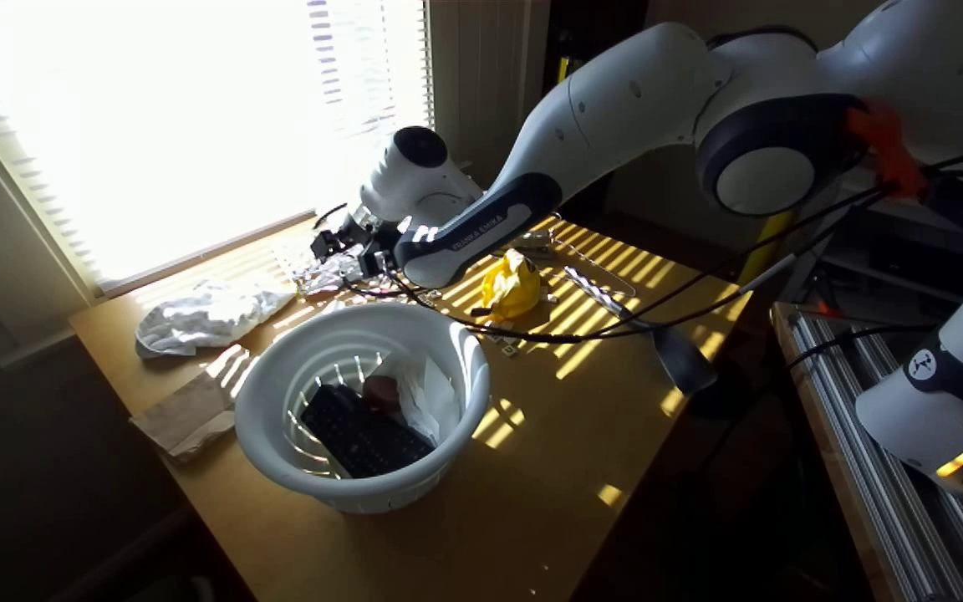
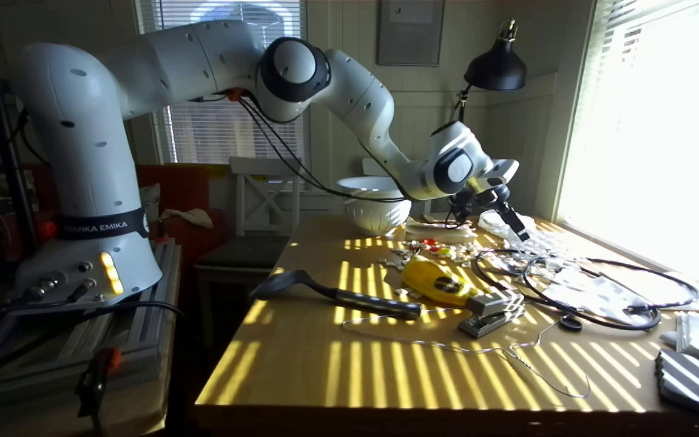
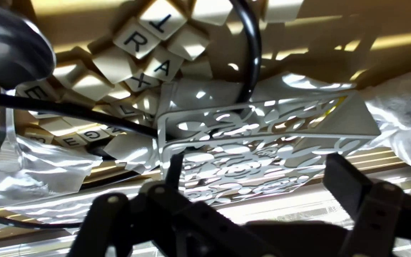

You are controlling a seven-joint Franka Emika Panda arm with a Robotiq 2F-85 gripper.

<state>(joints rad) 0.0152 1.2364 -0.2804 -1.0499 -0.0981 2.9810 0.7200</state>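
On the table (image 1: 548, 477), the white bowl (image 1: 264, 418) already contains what looks like a black keyboard (image 1: 364, 435). The hand (image 3: 255, 159) is spread wide and no grip shows, so a hold seems yet to be made. A white openwork napkin holder (image 3: 241, 169), by its look, lies outside the bowl, straight ahead of the hand, spanning the gap between its fingers (image 3: 346, 184); contact cannot be told. Letter tiles (image 3: 114, 66) lie just beside it.

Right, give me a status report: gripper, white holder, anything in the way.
Gripper open. White cut-out holder between the jaws in wrist view, contact unclear. Black cable behind it, possible snag; letter tiles alongside.
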